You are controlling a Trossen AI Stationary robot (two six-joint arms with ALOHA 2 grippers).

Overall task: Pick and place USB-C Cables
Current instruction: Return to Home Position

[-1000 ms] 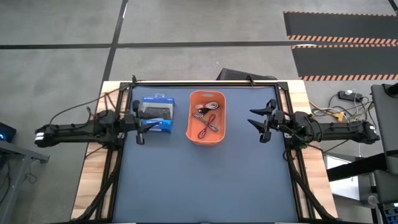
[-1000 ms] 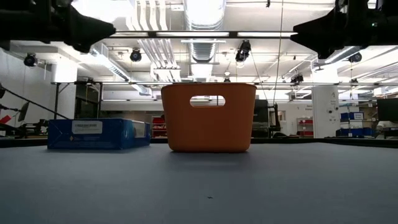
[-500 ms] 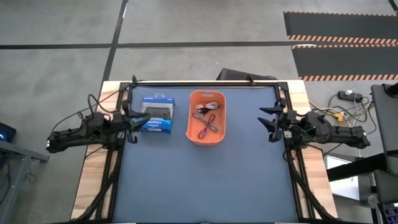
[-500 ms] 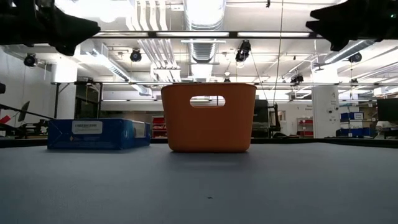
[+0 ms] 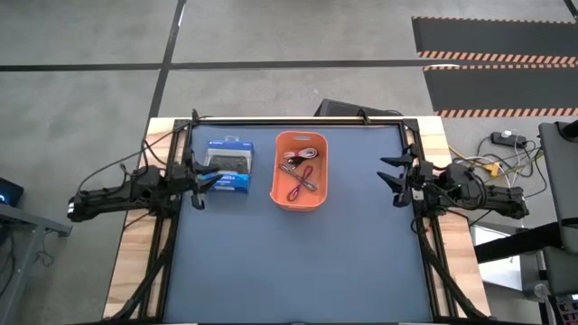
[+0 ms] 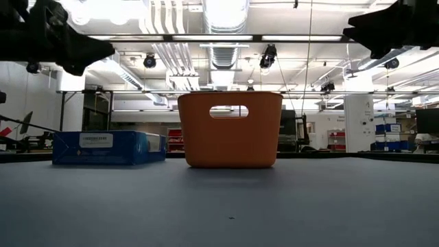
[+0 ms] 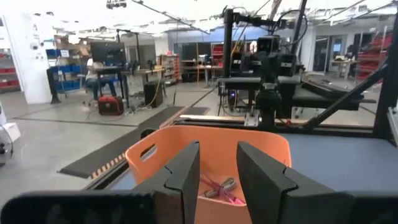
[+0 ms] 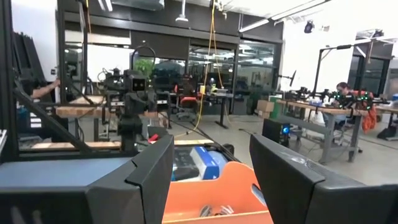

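Observation:
The orange bin (image 5: pixel 301 170) stands at the table's far middle. It holds a red cable (image 5: pixel 301 183) and a pale bundle with a darker one (image 5: pixel 292 161); I cannot tell the rest apart. My left gripper (image 5: pixel 200 186) hovers open and empty over the near left corner of the blue-and-black box (image 5: pixel 226 166), left of the bin. Its wrist view looks past its fingers (image 7: pixel 217 171) into the bin (image 7: pixel 155 152) at the red cable (image 7: pixel 219 186). My right gripper (image 5: pixel 397 181) hovers open and empty at the table's right edge, facing the bin (image 8: pixel 217 186).
The blue-and-black retail box (image 6: pixel 108 147) lies on the table just left of the bin (image 6: pixel 230 130). A black frame (image 5: pixel 298 121) runs round the dark mat. The mat's near half (image 5: pixel 298 262) is bare. People show at benches in the room beyond.
Both grippers have drawn back from the bin toward their own table edges, the left one off the blue box toward the left, then a little way back right and lower. The right one has gone toward the right edge. The bin, cables and box have stayed still.

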